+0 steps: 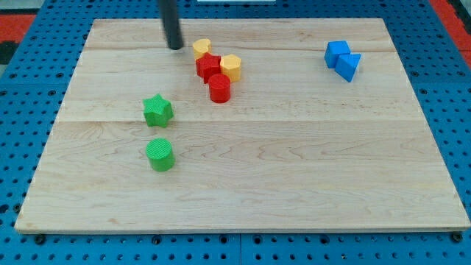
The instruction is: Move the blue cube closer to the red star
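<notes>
Camera view. A pale wooden board (243, 184) is shown lying on a blue perforated table (22, 147). The dark rod is seen entering from the view's top, and my tip (175, 47) is placed on the board near its top edge, left of centre. No gripper is fitted to the arm, so nothing is grasped or released; the rod simply ends in a bare tip, which touches no block.

Just to the right of the tip, a cluster of four blocks is found. A yellow block (202, 49) of unclear shape lies nearest the tip. Below it sits the red star (208, 67), which is touched on its right by a second yellow block (231, 67) and from below by a red cylinder (219, 88).

The blue cube (338, 53) is located near the board's top right, well apart from the red star and from the tip. A second blue block (349, 66), wedge-like in shape, is pressed against its lower right side.

In the board's left half, a green star (157, 110) is shown, with a green cylinder (160, 154) below it, near but apart.
</notes>
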### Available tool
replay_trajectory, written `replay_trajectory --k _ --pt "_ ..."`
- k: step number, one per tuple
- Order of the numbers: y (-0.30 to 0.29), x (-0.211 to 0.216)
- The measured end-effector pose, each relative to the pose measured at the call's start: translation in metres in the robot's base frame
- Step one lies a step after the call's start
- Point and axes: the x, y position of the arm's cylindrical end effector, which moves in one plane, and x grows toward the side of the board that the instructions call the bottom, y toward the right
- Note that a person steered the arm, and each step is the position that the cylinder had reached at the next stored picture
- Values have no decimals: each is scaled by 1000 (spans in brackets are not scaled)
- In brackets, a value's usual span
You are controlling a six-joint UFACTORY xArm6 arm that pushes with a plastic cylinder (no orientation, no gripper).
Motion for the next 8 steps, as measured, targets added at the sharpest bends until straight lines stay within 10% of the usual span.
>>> replay_trajectory --k 2,3,5,6,8 --pt "48 37" --pt "110 -26" --pt "338 -42" --pt "336 26" --pt "137 10"
